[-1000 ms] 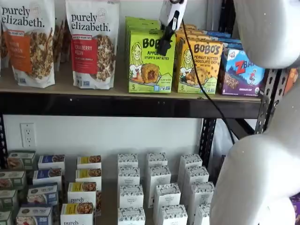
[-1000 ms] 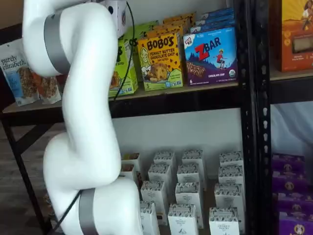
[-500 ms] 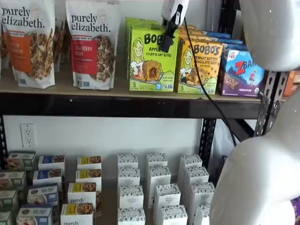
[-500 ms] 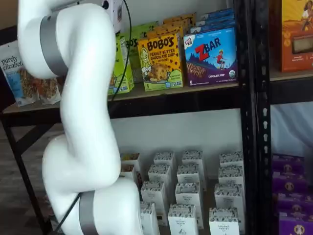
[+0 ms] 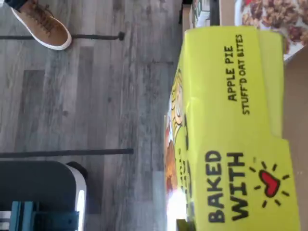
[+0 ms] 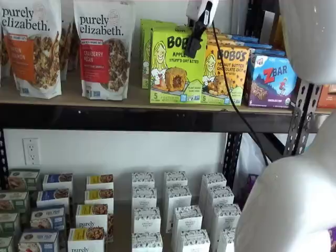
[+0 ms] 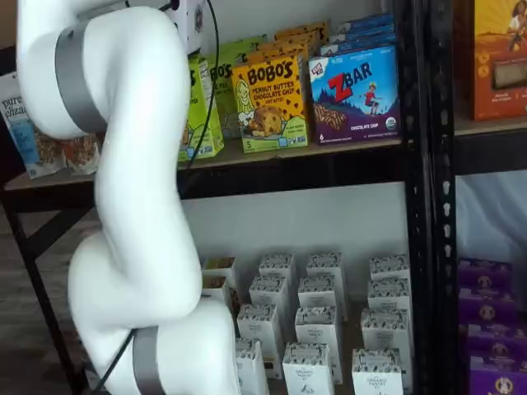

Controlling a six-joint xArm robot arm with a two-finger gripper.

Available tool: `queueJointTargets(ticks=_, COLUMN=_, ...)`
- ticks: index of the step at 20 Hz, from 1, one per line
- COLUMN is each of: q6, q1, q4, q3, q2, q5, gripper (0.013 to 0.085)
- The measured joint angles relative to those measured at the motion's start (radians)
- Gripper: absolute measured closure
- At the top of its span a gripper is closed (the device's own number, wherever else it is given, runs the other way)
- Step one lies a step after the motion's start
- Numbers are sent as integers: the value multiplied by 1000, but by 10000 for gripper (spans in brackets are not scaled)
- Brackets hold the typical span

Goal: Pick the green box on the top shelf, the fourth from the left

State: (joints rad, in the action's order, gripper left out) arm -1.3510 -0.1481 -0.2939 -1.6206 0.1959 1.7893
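Note:
The green box (image 6: 176,65), a lime Bobo's Apple Pie carton, is held upright just above the front edge of the top shelf (image 6: 68,100), ahead of its row. My gripper (image 6: 192,48) comes down from above and is shut on the box's upper right part; one black finger lies across its front face. In a shelf view my white arm covers most of the green box (image 7: 202,107), and the fingers are hidden. The wrist view is filled by the green box (image 5: 231,130), its face printed "APPLE PIE STUFF'D OAT BITES", with grey floor beyond it.
More green cartons (image 6: 152,29) stand behind the held one. A yellow-orange Bobo's carton (image 6: 227,73) touches its right side, then a blue ZBar box (image 6: 270,79). Granola bags (image 6: 105,50) stand to the left. A black cable (image 6: 231,100) hangs from the gripper. White boxes (image 6: 176,210) fill the lower shelf.
The green box has come forward out of its row and a little to the right, moving together with the gripper, which stays shut on it.

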Motion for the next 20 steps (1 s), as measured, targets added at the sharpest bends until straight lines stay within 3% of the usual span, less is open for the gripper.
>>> queueJointTargets(ticks=20, q6=-49, q1=46, q4=5, q3=171, q2=155, q5=-13, gripper=690)
